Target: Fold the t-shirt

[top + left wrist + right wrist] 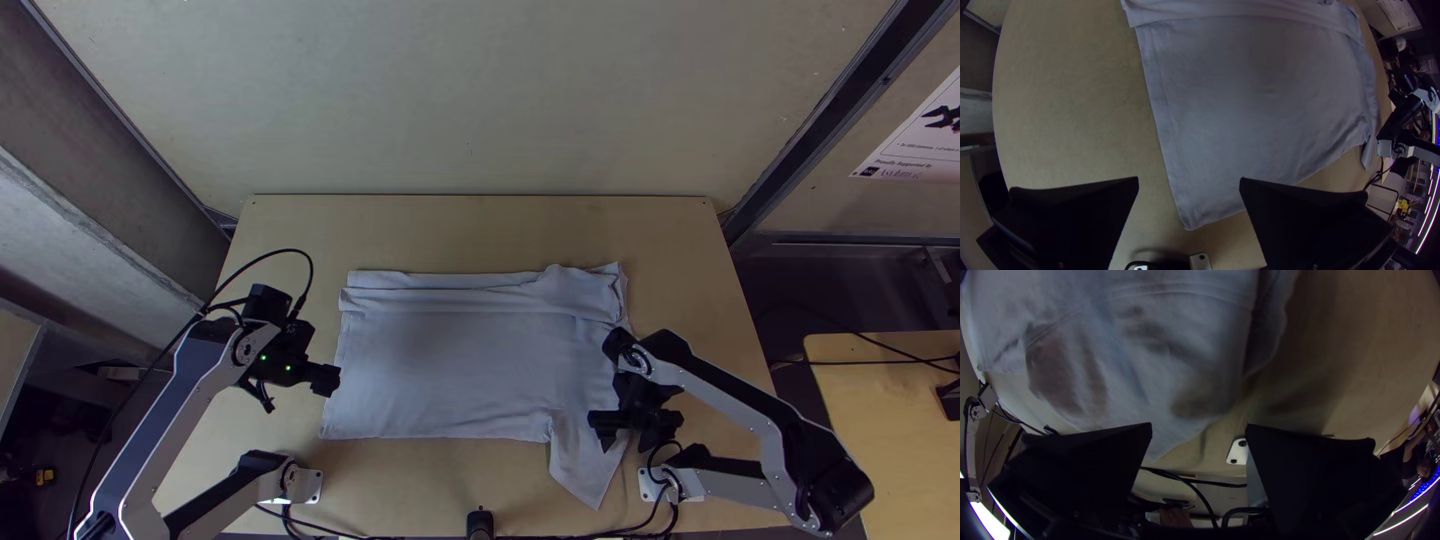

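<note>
- While one t-shirt lies spread on the table, its far edge banded, one corner pointing nearward: top view, left gripper by the left edge, right gripper near that corner.
- Left wrist view: left gripper, fingers wide apart.
- Right wrist view: right gripper, likewise wide.

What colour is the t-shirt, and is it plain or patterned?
Plain pale grey-blue, as far as visible; the t-shirt shows best in the top view.
</note>
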You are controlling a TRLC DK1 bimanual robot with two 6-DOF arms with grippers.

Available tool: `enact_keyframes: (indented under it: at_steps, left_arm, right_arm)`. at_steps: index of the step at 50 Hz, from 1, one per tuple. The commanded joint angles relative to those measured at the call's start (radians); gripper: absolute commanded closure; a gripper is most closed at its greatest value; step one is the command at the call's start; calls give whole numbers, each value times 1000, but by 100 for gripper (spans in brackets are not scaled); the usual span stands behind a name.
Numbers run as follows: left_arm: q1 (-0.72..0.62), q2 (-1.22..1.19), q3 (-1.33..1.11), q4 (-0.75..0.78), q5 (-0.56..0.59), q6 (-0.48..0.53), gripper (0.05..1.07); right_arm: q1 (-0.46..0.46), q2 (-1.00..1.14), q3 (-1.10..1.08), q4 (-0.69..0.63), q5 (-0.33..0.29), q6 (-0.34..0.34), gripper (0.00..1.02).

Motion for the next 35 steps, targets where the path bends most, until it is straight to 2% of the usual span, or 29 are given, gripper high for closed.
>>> enact_keyframes:
  at_steps: [1,6,8,12,18,35]
  left_arm:
    - [10,12,16,-4,-4,25,10]
    - [10,16,-3,-5,-4,34,10]
    - [9,18,-15,-11,-7,43,10]
    - [4,22,-52,-33,-20,69,10]
    - [-5,41,-116,-82,-24,46,10]
    - [-33,134,-176,-63,-36,54,10]
  right_arm:
    - [11,27,-27,19,-11,-1,38]
    - [25,37,-30,59,-2,-1,63]
    - [32,38,-38,73,-1,-1,69]
    - [40,44,-39,80,1,-3,71]
    - [58,35,-42,142,26,-4,100]
    - [62,33,-21,157,30,-1,100]
